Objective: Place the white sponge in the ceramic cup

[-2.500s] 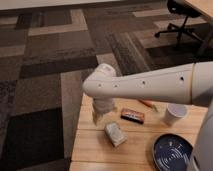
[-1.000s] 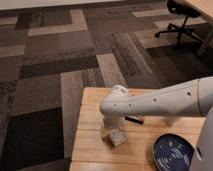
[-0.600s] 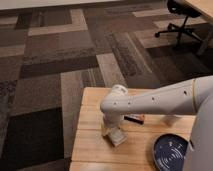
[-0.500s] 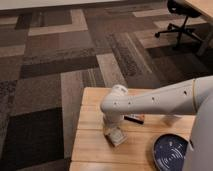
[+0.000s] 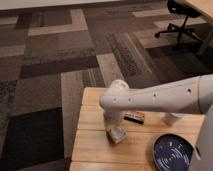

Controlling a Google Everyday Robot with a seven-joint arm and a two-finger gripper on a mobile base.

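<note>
The white sponge (image 5: 118, 134) is just above the wooden table (image 5: 95, 147), near its left front part. My gripper (image 5: 114, 127) points straight down from the white wrist (image 5: 115, 100) and is shut on the sponge, which is just lifting off the tabletop. The top of the sponge is hidden by the gripper. The ceramic cup (image 5: 173, 119) stands at the right, mostly hidden behind my forearm (image 5: 165, 97), with only its lower part showing.
A dark brown bar with orange edging (image 5: 135, 116) lies just right of the gripper. A dark blue plate (image 5: 172, 152) sits at the front right of the table. Patterned carpet surrounds the table, and an office chair (image 5: 182, 20) stands far back right.
The arm has come down from above the table onto the sponge. In the last second it has moved a little, and the gripper has shut on the sponge.
</note>
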